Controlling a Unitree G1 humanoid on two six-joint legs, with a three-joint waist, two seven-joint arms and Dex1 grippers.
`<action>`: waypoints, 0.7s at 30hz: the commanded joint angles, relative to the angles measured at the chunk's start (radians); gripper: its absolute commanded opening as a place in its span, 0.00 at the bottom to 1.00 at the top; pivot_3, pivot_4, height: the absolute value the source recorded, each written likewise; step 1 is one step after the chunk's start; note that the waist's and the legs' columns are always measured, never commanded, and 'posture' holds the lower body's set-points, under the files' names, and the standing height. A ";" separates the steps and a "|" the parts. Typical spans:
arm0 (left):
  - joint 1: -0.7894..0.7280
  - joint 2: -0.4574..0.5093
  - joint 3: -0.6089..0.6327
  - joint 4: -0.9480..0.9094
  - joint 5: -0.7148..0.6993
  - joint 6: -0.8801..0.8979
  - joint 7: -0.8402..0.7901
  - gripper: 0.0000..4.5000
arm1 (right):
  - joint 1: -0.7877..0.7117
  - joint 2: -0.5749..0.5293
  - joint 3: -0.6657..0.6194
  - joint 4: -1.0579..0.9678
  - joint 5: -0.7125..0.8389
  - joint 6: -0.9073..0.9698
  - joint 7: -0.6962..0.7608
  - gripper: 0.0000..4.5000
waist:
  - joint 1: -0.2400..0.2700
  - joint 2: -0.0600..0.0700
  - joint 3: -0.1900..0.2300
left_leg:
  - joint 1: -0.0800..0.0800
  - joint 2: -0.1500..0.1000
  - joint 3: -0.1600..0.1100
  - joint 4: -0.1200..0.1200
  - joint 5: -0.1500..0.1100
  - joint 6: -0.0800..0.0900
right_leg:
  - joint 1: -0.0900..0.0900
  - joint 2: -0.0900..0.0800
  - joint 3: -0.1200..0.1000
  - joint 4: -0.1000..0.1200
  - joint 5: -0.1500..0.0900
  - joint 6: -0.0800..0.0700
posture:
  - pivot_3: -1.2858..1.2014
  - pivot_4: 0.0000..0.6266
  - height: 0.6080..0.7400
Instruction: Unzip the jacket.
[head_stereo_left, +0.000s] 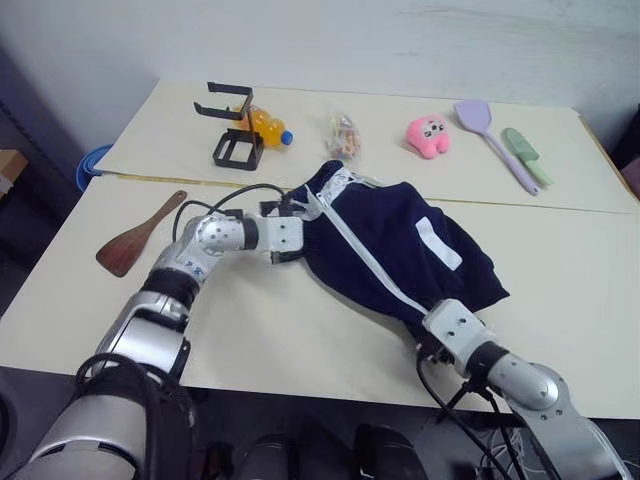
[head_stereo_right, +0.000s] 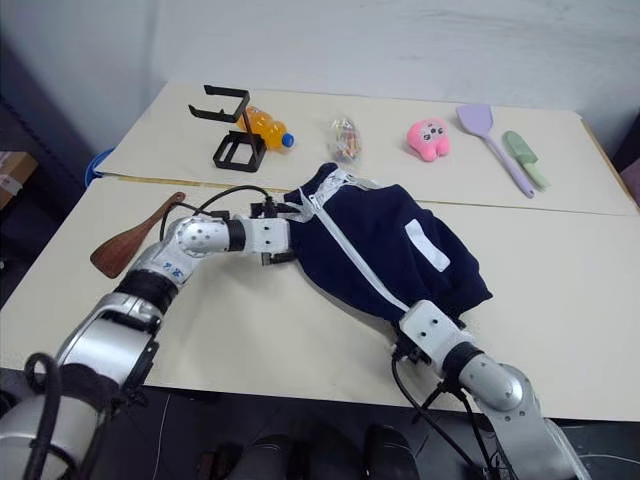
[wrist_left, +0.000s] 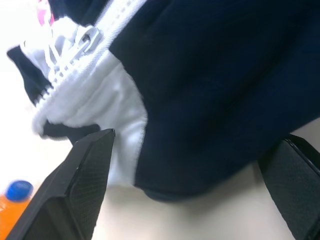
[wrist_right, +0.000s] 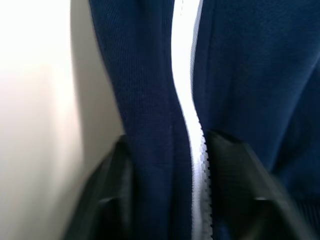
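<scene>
R gripper (wrist_right: 167, 190) seemingly pinching jacket (head_stereo_left: 390, 250) hem.

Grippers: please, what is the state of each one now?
Left gripper: open, fingers either side of the jacket collar.
Right gripper: shut on the jacket hem at the zipper.

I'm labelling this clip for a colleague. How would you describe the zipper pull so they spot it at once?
Start at the navy jacket in the middle of the near table. Follow its white zipper stripe up to the collar end, by the left gripper. The zipper pull is the small white tab there, lying on the white collar lining.
</scene>
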 joint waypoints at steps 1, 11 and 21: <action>-0.031 -0.046 -0.032 0.119 0.047 -0.010 0.043 0.91 | 0.025 0.010 -0.075 -0.047 -0.006 -0.025 -0.015 0.20 | 0.002 0.000 0.000 | 0.000 0.000 -0.001 0.000 0.000 0.001 | 0.001 0.000 0.000 0.000 0.000 0.001 | 0.52 0.24 1.00; 0.094 -0.057 0.153 -0.023 -0.341 0.095 -0.643 0.28 | 0.076 -0.004 -0.299 -0.015 0.366 -0.236 0.288 0.00 | -0.005 0.000 0.000 | -0.001 -0.001 -0.002 0.001 0.001 0.002 | 0.002 0.000 -0.002 -0.003 0.002 0.003 | 0.52 0.24 1.00; 0.625 0.386 0.189 -1.161 -0.813 0.993 -0.992 0.01 | 0.199 -0.242 -0.570 0.046 0.723 -0.046 0.655 0.00 | -0.027 0.004 0.003 | -0.002 0.002 -0.006 0.005 0.000 0.001 | 0.003 0.001 0.000 -0.002 0.001 0.001 | 0.52 0.24 1.00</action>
